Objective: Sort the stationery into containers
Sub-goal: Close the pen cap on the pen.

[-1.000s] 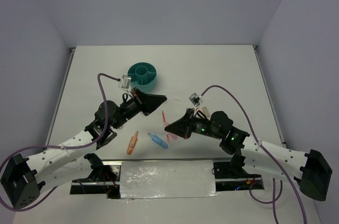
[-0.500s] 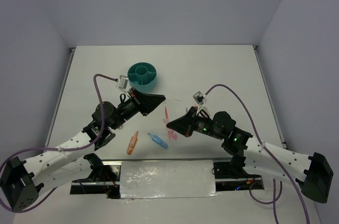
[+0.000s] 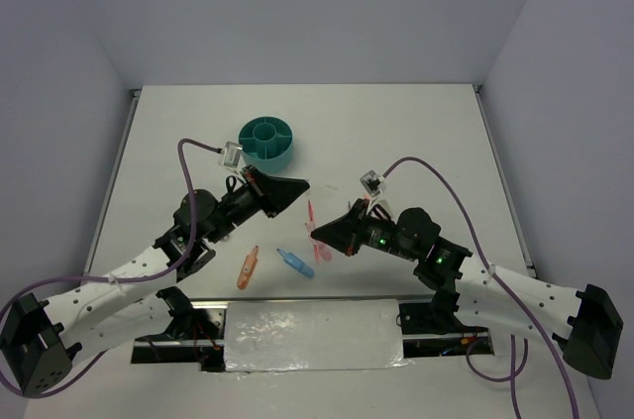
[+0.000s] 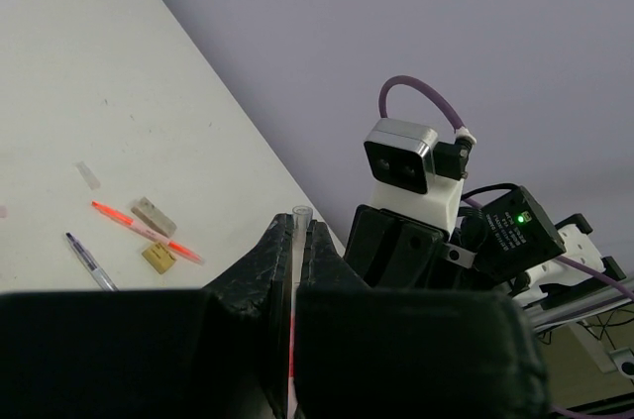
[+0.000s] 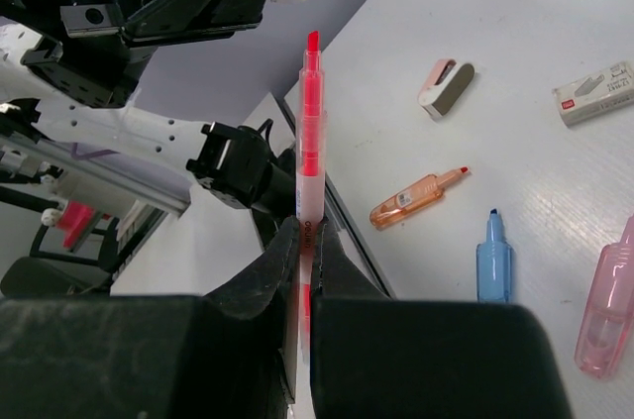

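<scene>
Lilac-grey walls close in a white bench (image 3: 416, 132). Nearest the arm bases, three stubby markers lie on it in a loose row, none touching: an orange marker (image 3: 248, 266), a blue marker (image 3: 294, 262) and a pink marker (image 3: 322, 253). Just beyond them the two arms meet nose to nose above the bench. The right pincer (image 3: 315, 232) is clamped on a red pen (image 5: 311, 112), which sticks straight out past the fingertips, its tip near the left pincer (image 3: 299, 184). That one has its jaws pressed together on a small clear cap, which pokes just past them. The right wrist view shows a white box (image 5: 594, 92) and a pink-and-grey piece (image 5: 446, 87) lying past the markers. The left wrist view shows a salmon pen (image 4: 144, 231), a grey pen (image 4: 89, 261) and two tan erasers (image 4: 156, 216) on the bench. Farthest back, the teal cup (image 3: 267, 139) stands upright, well apart from the markers, with divided compartments around a central tube.
</scene>
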`<state>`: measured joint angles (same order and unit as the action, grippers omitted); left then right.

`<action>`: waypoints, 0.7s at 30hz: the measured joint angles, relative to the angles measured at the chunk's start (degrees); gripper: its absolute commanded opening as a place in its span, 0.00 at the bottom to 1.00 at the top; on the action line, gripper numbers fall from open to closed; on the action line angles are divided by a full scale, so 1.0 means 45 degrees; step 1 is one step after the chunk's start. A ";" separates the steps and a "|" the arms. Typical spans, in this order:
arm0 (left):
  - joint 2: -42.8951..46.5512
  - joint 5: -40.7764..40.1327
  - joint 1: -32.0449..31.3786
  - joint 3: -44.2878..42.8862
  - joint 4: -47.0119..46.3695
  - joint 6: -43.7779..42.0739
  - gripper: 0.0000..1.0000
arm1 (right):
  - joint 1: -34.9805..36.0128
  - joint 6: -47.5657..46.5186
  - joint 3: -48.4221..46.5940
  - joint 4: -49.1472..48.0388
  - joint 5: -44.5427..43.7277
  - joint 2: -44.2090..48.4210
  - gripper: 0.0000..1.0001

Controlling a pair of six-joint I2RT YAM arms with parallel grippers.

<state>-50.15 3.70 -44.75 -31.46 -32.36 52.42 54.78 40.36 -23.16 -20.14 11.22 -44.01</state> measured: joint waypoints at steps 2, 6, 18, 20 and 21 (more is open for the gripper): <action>-0.0005 0.0005 0.0000 0.0000 0.0000 0.0005 0.00 | 0.0000 0.0000 -0.0019 -0.0005 -0.0019 0.0000 0.00; -0.0005 0.0005 0.0000 0.0000 0.0000 0.0015 0.00 | 0.0000 -0.0010 -0.0024 -0.0010 -0.0029 -0.0034 0.00; 0.0024 -0.0005 0.0000 0.0549 -0.0024 0.0053 0.00 | 0.0000 -0.0049 -0.0024 -0.0034 -0.0024 -0.0170 0.00; 0.0034 -0.0005 0.0000 0.0554 -0.0024 0.0058 0.00 | 0.0000 -0.0068 -0.0024 -0.0029 -0.0044 -0.0170 0.00; 0.0039 -0.0005 0.0000 0.0554 -0.0024 0.0058 0.00 | 0.0000 -0.0083 -0.0024 -0.0019 -0.0083 -0.0170 0.00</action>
<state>-49.98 3.68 -44.75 -28.97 -32.47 52.69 54.78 39.99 -23.27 -20.23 10.85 -44.77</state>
